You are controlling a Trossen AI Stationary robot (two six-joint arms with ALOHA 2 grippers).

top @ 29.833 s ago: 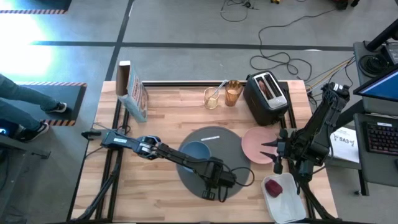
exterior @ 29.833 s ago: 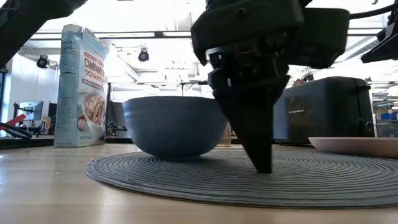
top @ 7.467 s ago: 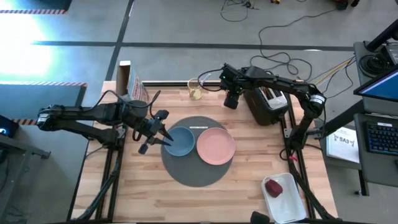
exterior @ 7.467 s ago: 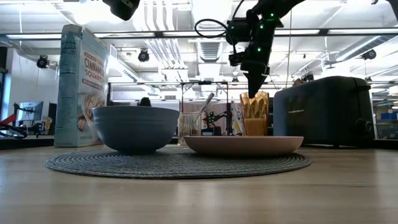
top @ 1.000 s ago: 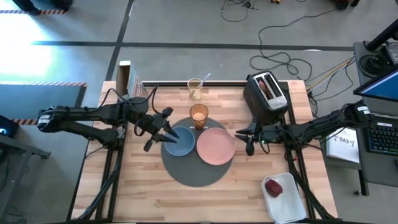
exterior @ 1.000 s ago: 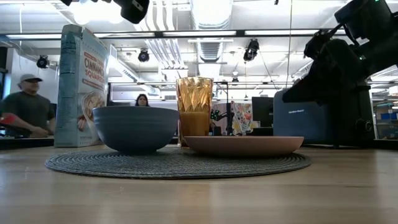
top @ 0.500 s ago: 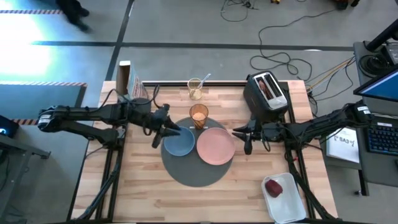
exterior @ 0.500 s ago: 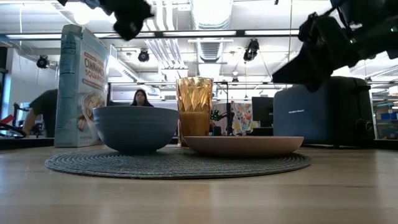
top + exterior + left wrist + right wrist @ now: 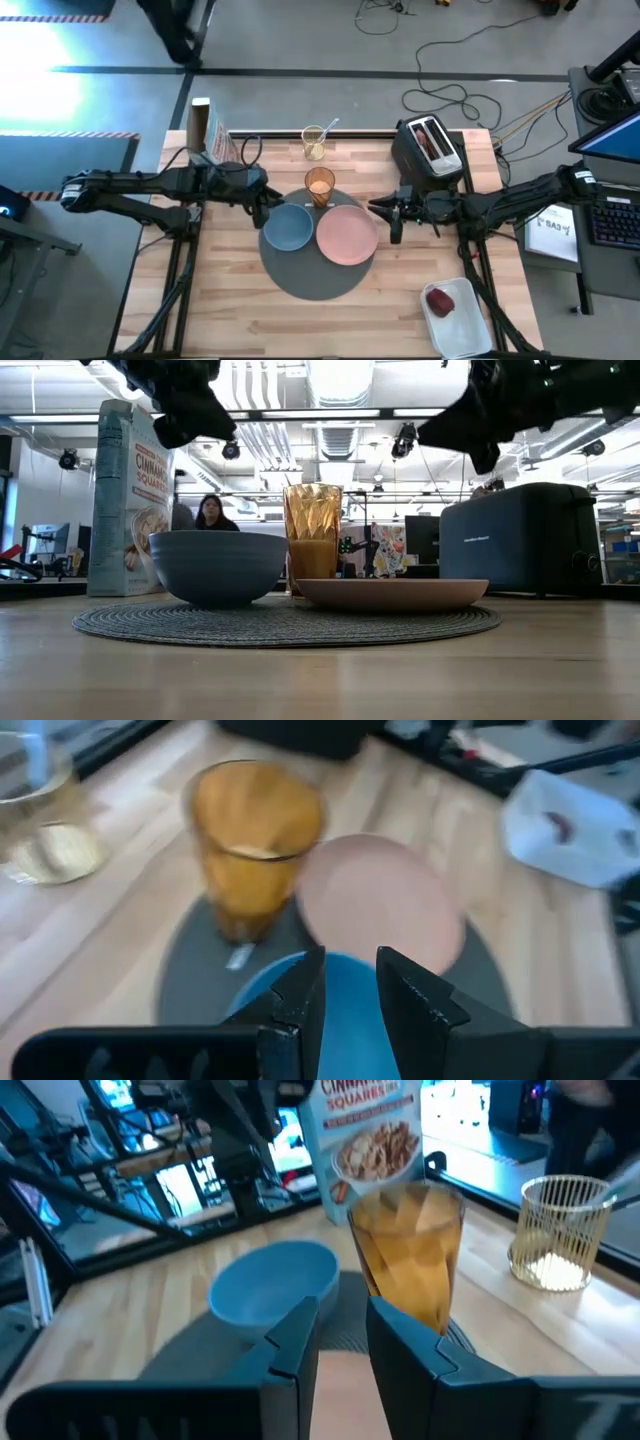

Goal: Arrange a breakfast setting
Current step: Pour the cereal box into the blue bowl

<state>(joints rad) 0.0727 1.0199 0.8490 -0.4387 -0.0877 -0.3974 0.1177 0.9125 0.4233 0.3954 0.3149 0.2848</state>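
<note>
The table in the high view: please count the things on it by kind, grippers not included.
Mat: 1
Bowl: 1
Plate: 1
Tumbler: 1
Wire cup: 1
Toaster: 1
Tray: 1
Apple: 1
Cereal box: 1
Spoon: 1
Total: 10

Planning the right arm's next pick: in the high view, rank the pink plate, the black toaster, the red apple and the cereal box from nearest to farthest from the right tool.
From the right tool:
1. Pink plate, just beside it on the mat.
2. Black toaster, at the table's far edge.
3. Red apple, in the white tray at the near right corner.
4. Cereal box, far left.
</note>
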